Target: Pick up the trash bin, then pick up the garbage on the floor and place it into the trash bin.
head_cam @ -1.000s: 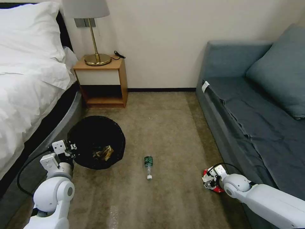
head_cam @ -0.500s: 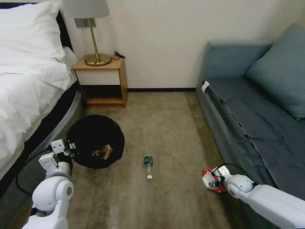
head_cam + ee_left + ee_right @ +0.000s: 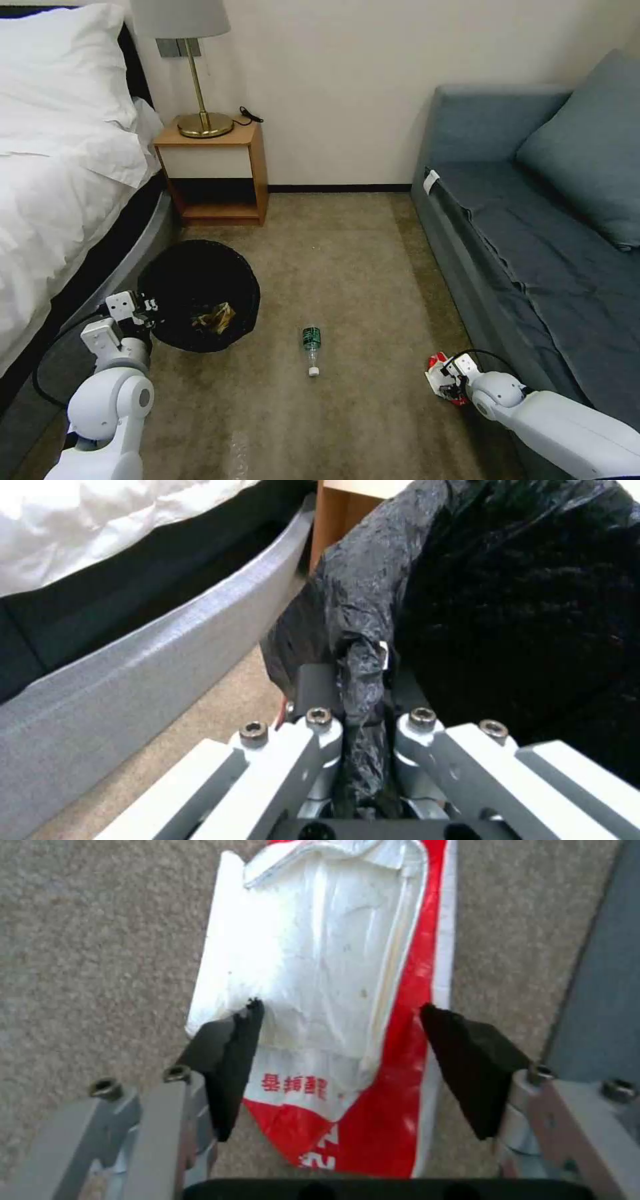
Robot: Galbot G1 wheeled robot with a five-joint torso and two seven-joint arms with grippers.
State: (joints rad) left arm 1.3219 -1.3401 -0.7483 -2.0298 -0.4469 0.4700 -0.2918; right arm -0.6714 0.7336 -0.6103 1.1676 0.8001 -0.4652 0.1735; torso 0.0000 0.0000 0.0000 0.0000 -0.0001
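The right claw [image 3: 340,1060] has sunk lower onto the red-and-white wrapper [image 3: 347,990] beside the sofa [image 3: 533,267], jaws spread astride it, ready to grab. The left claw [image 3: 353,715] stays clamped on the trash bin [image 3: 198,293] rim by the bed [image 3: 60,187].

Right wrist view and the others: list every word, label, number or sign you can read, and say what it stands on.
Red-and-white wrapper: a short row of red characters on its white part, too blurred to read; white marks on the red end, cut off, unreadable.
Bottle: green label, too small to read.
Sofa: white tag on its edge, no legible text.
Nothing else carries text.
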